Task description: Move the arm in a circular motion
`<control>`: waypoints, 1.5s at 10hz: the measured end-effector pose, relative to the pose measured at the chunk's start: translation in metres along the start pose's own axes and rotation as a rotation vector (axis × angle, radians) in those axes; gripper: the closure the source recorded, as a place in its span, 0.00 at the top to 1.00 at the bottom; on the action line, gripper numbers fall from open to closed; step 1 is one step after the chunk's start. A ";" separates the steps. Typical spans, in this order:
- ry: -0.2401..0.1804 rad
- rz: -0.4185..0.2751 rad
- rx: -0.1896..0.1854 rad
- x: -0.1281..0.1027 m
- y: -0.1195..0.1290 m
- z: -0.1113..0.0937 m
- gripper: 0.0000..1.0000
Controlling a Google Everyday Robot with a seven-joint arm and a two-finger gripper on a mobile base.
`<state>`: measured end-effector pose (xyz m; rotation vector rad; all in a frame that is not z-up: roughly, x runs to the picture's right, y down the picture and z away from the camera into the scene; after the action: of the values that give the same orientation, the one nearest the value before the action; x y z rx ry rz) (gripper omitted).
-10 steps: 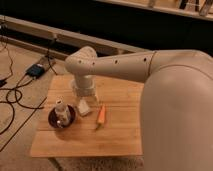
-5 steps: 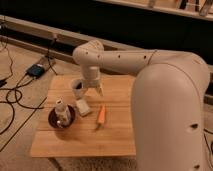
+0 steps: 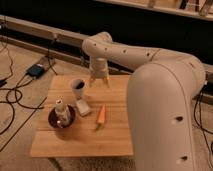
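From the one camera view, the arm (image 3: 165, 95) fills the right side of the scene. Its thick cream shoulder rises past the table's (image 3: 112, 142) right edge, and a long segment reaches up and leftward to a rounded joint above the far edge. From that joint the wrist drops straight down, so the gripper (image 3: 99, 83) hangs over the table's far edge, near the middle. Its jaws are spread apart and hold nothing.

Just left of the gripper stands a white cup (image 3: 78, 89). Nearer the left edge sits a dark bowl (image 3: 53, 120) with a small pale bottle (image 3: 61, 110) upright in it. A white block (image 3: 82, 107) lies just beside the bowl, and an orange carrot (image 3: 101, 115) lies near the table's centre. Cables (image 3: 12, 100) trail across the floor at left.
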<state>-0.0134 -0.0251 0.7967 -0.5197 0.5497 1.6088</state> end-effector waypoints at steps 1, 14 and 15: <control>-0.008 0.025 0.009 -0.009 -0.015 -0.003 0.65; 0.007 0.146 0.071 0.086 -0.181 0.008 0.65; 0.012 0.133 0.073 0.103 -0.181 0.010 0.65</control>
<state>0.1560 0.0770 0.7313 -0.4462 0.6615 1.7056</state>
